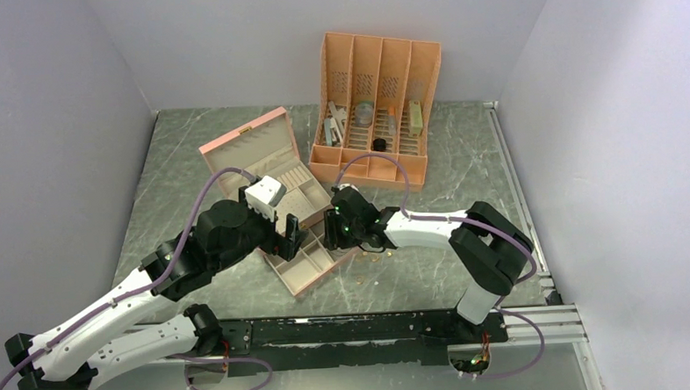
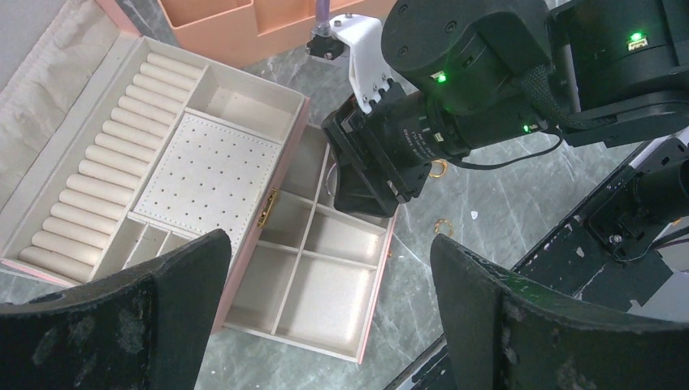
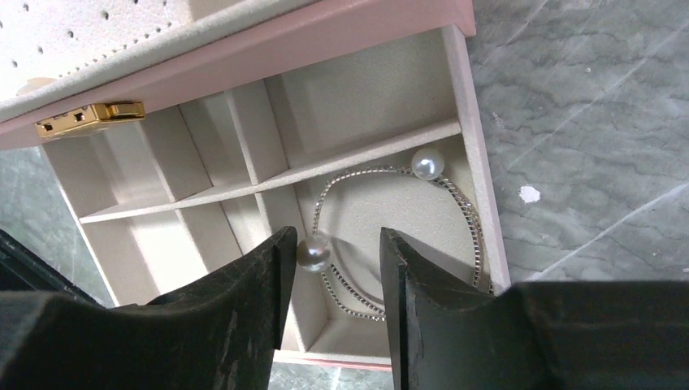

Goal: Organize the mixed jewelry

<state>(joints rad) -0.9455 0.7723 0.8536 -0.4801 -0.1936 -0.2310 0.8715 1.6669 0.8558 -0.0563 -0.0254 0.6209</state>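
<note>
The mixed jewelry shows as tiny gold pieces [image 1: 371, 259] on the table right of the pink jewelry box [image 1: 256, 146], and as two gold rings [image 2: 444, 227] in the left wrist view. A silver chain [image 3: 467, 215] with two pearls [image 3: 427, 163] lies in the front right compartment of the pulled-out drawer [image 3: 479, 187]. My right gripper [image 3: 337, 240] hangs open just above that compartment, and one pearl rests against its left fingertip [image 3: 280, 252]. My left gripper [image 2: 329, 244] is wide open above the drawer's empty compartments [image 2: 325, 284]. Both grippers [image 1: 289, 233] [image 1: 333, 233] hover side by side over the drawer.
The box lid [image 2: 49, 89] lies open at the back left, with ring rolls [image 2: 106, 154] and a perforated earring panel [image 2: 207, 175] in the box's upper tray. An orange slotted organizer [image 1: 372, 97] with grey and black oddments stands behind. A black rail [image 1: 374, 327] runs along the near edge.
</note>
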